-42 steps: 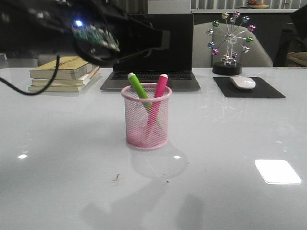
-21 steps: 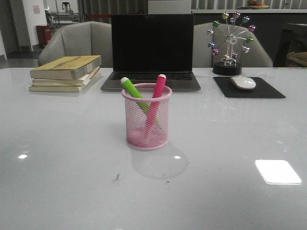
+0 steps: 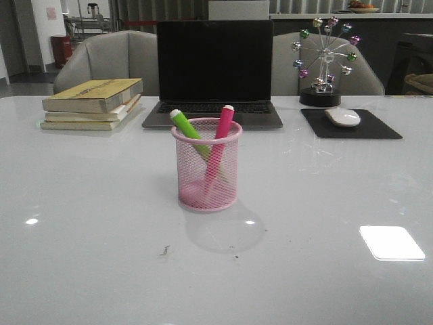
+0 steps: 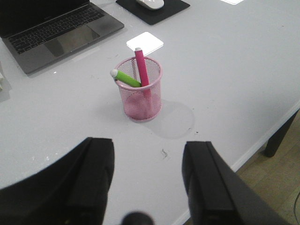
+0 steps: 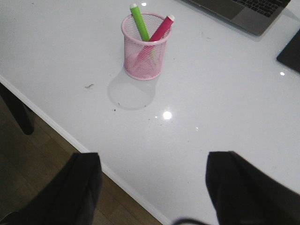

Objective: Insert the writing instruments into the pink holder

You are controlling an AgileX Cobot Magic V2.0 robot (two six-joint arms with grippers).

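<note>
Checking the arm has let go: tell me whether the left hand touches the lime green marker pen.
Apart. The left wrist view shows the left hand open, bare table between it and the lime green marker pen.

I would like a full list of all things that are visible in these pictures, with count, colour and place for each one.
pen cup: 1, pink mesh, middle of the table
green marker: 1, lime green, in the cup, leaning left
pink marker: 1, magenta, in the cup, leaning right
table: 1, white, glossy
laptop: 1, dark grey, open, behind the cup
books: a stack, yellowish, far left
mouse: 1, white, on the pad, far right
mouse pad: 1, black, far right
wheel ornament: 1, coloured balls, behind the pad
chairs: 2, grey, behind the table
left gripper: 1, black, open, empty, above the table
right gripper: 1, black, open, empty, over the table edge
</note>
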